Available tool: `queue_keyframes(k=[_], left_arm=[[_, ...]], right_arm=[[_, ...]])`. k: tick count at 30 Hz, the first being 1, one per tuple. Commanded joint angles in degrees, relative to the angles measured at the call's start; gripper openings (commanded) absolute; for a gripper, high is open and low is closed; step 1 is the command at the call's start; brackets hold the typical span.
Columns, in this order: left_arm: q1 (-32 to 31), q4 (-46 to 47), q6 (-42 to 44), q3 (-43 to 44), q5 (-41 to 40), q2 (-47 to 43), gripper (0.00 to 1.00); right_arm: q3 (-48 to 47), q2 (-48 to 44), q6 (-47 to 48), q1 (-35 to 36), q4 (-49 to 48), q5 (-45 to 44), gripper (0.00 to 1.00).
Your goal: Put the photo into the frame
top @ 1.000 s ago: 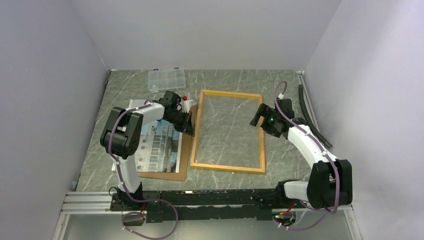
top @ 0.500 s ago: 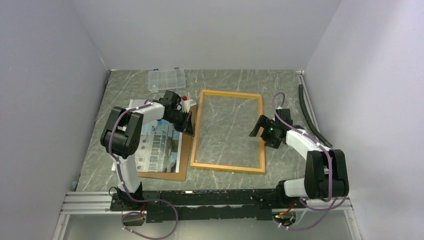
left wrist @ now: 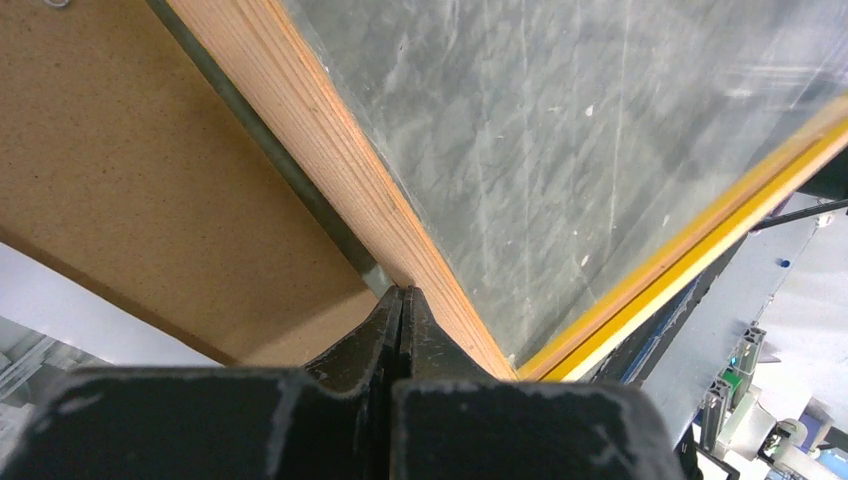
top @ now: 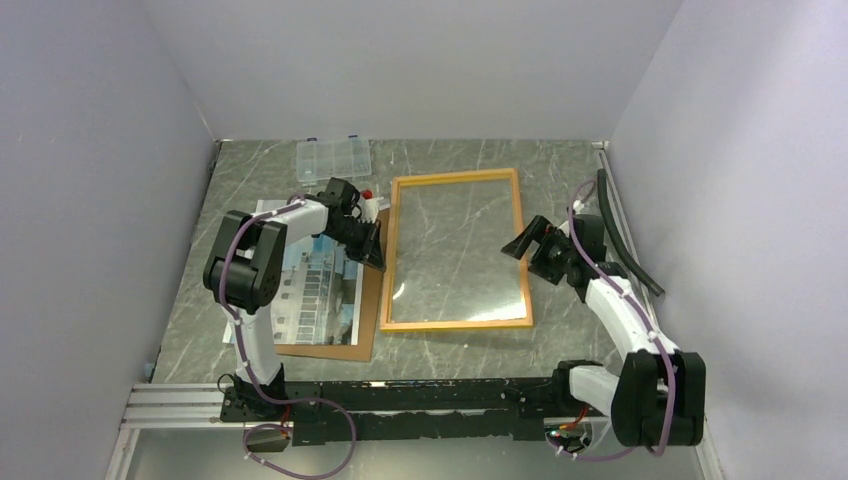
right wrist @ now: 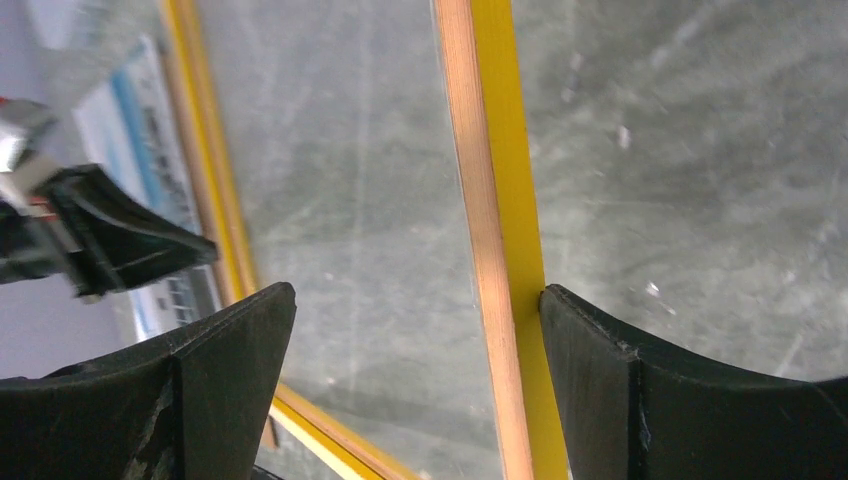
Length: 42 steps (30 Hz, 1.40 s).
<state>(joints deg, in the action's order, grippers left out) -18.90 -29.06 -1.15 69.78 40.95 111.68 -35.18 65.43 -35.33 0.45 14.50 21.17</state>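
Grey veined table (top: 450, 155) under frame (top: 458, 250) — lilac walls (top: 400, 60) (three sides).

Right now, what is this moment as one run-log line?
left claw: shut, tip at frame left rail | right claw: open, straddling right rail | photo: on board, outside frame

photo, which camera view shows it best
Top external: the photo lies flat beside the frame, its building print visible, the left arm covering part. Right wrist catches only a blurred blue-white sliver beyond the frame. Left wrist shows at most a pale corner, unclear.
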Motion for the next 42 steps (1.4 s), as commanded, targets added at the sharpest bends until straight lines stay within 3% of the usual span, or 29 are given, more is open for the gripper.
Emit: queue_keyframes(k=[1,7,18,28,42], left_arm=[[-2.54,3.22,2.64,-0.69,-3.86,4.25,0.03],[-2.55,2.96,2.64,-0.12,-3.82,4.33,0.03],[-2.55,2.87,2.21,0.04,-3.80,3.41,0.03],[-2.56,2.98,2.00,-1.02,-3.44,2.02,0.03],[-2.55,3.44,2.29,-1.77,-3.08,1.11,0.03]], right_arm=[[-0.73,-5.02,-12.68,2.79,-13.54,27.42,0.92],[4.30,-8.96,-25.55,3.04,-32.92,36.28,0.85],[4.68,-10.17,-31.48,5.30,-39.69,35.52,0.82],[2.58,-2.48,-36.87,13.48,-50.18,29.44,0.83],[2.30,2.10,-40.79,17.26,-56.17,22.88,0.80]])
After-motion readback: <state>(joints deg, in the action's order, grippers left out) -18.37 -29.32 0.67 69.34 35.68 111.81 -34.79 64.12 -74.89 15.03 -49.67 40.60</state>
